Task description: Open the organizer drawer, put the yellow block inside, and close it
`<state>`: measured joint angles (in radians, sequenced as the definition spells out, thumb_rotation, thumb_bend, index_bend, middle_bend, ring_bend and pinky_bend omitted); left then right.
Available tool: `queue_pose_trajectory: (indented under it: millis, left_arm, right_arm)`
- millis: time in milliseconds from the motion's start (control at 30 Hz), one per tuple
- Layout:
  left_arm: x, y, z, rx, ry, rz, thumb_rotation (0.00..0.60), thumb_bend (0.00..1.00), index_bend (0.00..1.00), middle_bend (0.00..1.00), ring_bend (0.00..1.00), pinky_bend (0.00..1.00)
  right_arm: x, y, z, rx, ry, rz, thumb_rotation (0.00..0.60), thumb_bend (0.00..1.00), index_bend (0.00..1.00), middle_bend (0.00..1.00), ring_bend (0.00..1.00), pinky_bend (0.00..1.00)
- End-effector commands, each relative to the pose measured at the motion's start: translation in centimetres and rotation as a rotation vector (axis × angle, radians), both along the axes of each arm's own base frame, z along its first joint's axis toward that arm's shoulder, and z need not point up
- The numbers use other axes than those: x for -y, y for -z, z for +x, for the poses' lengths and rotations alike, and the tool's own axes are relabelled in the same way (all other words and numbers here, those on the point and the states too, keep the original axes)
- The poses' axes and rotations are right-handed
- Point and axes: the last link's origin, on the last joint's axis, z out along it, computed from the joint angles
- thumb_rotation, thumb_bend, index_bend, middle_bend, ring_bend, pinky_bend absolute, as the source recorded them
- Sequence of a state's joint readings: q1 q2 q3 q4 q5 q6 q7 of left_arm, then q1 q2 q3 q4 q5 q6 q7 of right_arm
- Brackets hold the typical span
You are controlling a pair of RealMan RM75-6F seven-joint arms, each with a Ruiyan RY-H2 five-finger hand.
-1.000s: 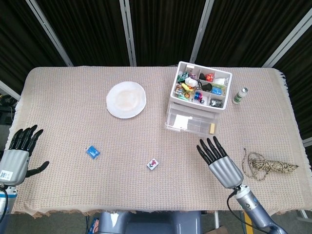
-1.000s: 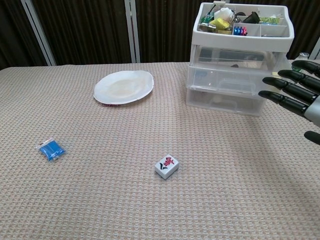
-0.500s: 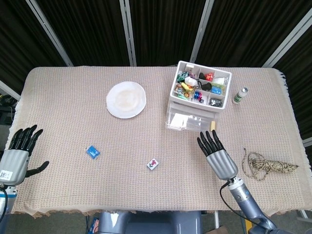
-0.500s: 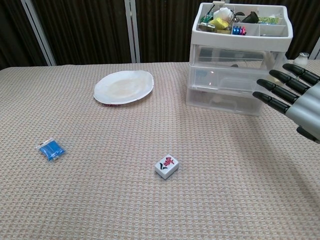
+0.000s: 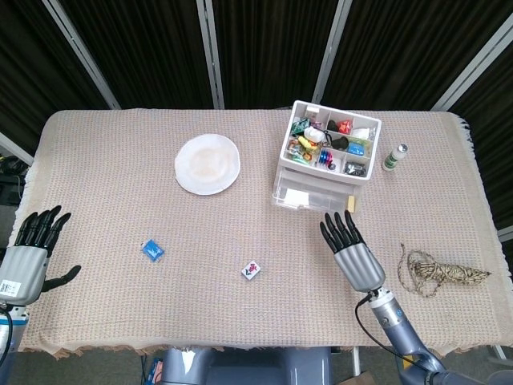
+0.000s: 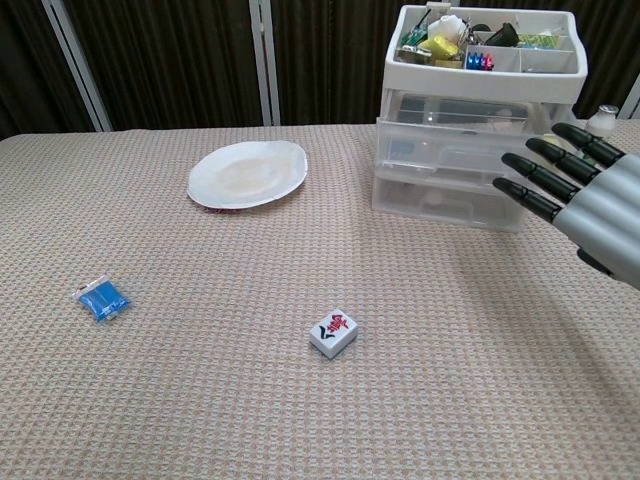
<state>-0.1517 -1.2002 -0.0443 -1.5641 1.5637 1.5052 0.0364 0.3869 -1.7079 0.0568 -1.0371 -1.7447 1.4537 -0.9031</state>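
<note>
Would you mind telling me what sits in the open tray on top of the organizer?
The top tray of the organizer is split into compartments holding small mixed colourful items; which items cannot be told. Whatever lies beneath them is covered.

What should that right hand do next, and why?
Probably keep easing the right hand forward until its fingers have pushed the open drawer on the organizer shut. The hand is open with fingers pointing at the drawers, and one of them is still partly open.
</note>
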Motion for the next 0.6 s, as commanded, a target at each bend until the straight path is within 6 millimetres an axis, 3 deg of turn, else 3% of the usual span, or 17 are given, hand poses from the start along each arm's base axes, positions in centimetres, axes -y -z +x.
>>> queue_pose_trajectory:
  millis: [33, 600]
  left_arm:
    - [0.0, 0.0, 0.0, 0.001, 0.000, 0.000, 0.600, 0.22, 0.07, 0.00, 0.00, 0.00]
    - [-0.1, 0.0, -0.1, 0.002, -0.007, -0.001, 0.600, 0.22, 0.07, 0.00, 0.00, 0.00]
  right_arm:
    - [0.4, 0.1, 0.1, -0.003, 0.009, -0.010, 0.600, 0.23, 0.05, 0.00, 0.00, 0.00]
    - [3.9, 0.7, 1.2, -0.003, 0.085, -0.071, 0.600, 0.22, 0.05, 0.00, 0.00, 0.00]
